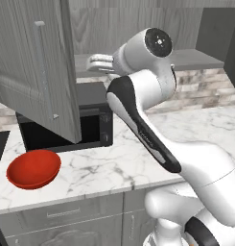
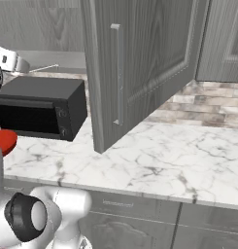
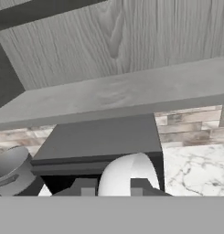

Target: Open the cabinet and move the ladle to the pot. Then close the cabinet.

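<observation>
The cabinet hangs above the counter with its door swung wide open. My gripper is up at the cabinet's lower shelf, over the microwave. Its jaws are shut on the ladle, whose thin silvery handle sticks out sideways from the gripper. In the hand view the dark fingertips rise at the bottom, close together. The pot, grey-silver and cylindrical, stands low on the left beside the microwave.
A black microwave sits on the marble counter under the shelf. A wide red bowl rests near the counter's front left edge. Grey drawer fronts run below. The open door juts out over the counter.
</observation>
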Controlling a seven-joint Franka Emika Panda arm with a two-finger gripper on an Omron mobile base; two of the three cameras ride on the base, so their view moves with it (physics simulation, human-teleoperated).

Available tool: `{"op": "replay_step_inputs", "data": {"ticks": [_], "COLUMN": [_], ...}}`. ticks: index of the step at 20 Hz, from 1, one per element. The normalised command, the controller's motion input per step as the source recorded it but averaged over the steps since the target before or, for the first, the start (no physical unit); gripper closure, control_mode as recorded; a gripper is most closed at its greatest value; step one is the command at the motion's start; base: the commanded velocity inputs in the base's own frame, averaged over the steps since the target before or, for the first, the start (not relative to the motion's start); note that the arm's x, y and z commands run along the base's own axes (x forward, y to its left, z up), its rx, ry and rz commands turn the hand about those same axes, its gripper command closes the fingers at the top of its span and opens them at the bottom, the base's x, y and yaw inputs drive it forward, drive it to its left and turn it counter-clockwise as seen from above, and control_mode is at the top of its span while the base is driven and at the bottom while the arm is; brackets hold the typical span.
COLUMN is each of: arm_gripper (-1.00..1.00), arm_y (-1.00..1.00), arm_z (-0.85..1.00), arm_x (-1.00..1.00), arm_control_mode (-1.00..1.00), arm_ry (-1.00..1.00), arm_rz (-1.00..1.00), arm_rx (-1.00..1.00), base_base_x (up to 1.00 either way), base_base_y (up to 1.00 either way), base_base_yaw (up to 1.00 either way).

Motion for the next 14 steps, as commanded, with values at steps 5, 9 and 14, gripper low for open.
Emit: {"op": "replay_step_inputs", "data": {"ticks": [5,9,14], "arm_gripper": [1.0,1.0,1.0], "arm_y": [-0.35,-0.26,-0.24], "arm_z": [0.06,0.0,0.0], "arm_x": [-0.99,-0.86,-0.41], "arm_control_mode": [-1.0,-1.0,-1.0], "arm_ry": [0.0,0.0,0.05], "arm_rz": [0.0,0.0,0.0], "arm_rx": [0.04,0.01,0.0], "base_base_x": [0.0,0.0,0.0], "base_base_y": [0.0,0.0,0.0], "base_base_yaw": [0.0,0.0,0.0]}}
